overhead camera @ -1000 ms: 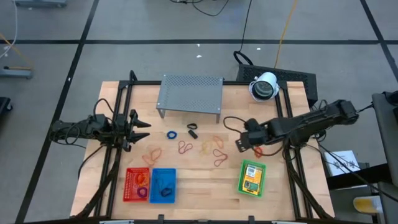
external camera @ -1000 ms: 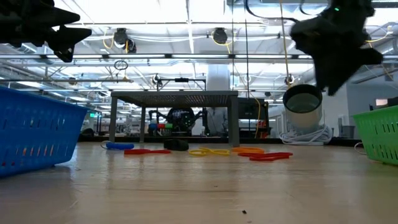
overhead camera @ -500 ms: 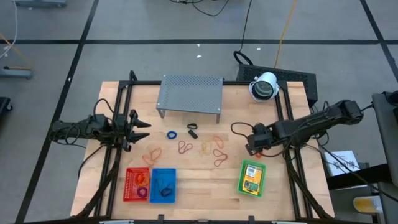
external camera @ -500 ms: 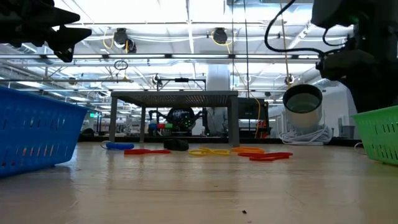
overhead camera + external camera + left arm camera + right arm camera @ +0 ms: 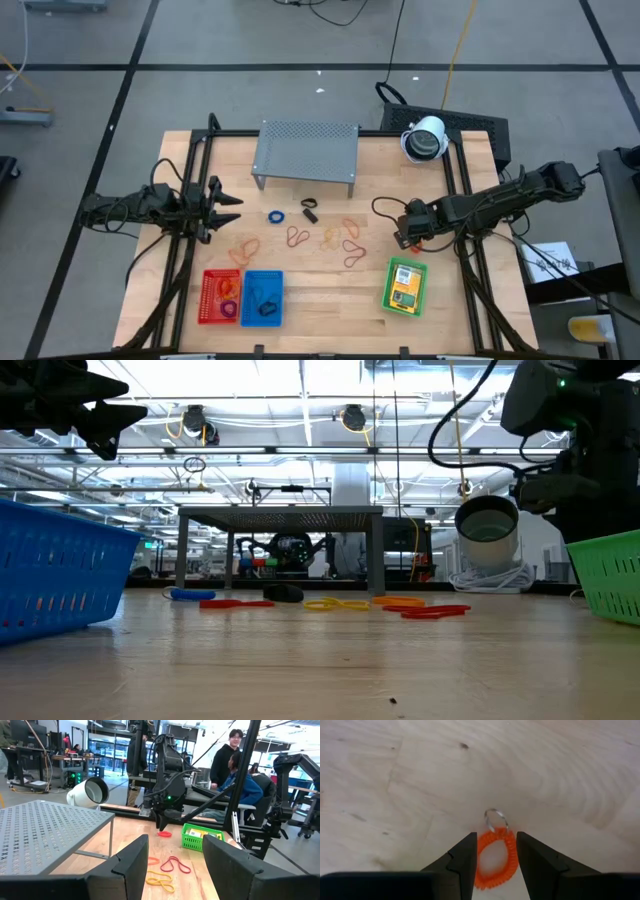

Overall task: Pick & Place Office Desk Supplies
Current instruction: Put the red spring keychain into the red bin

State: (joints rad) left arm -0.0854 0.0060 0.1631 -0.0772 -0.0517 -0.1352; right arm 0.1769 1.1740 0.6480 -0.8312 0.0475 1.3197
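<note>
Your right end effector [image 5: 492,851] hangs over the bench [image 5: 320,290] on the right side, just above the far edge of the green basket [image 5: 405,286]. Its two fingers stand narrowly apart above an orange coil loop [image 5: 493,859] lying on the bench; a small metal ring [image 5: 496,819] sticks out of the loop's far end. In the left wrist view you can see this end effector [image 5: 163,824] pointing down, with the orange loop [image 5: 164,834] lying on the wood below its tip.

Your left end effector [image 5: 226,206] waits at the bench's left edge, off the surface, fingers spread partway and holding nothing.

The rest of the supplies lie in the middle of the bench, in front of the grey perforated shelf [image 5: 306,151]: a small blue ring [image 5: 275,215] to the left, a black clip [image 5: 309,210] just right of it, and red and orange rubber-band loops [image 5: 345,243] scattered nearer you. The red basket [image 5: 220,296] and blue basket [image 5: 262,297] sit side by side at the near left, each with a few small items inside. The green basket holds a yellow-orange packet [image 5: 404,290].
</note>
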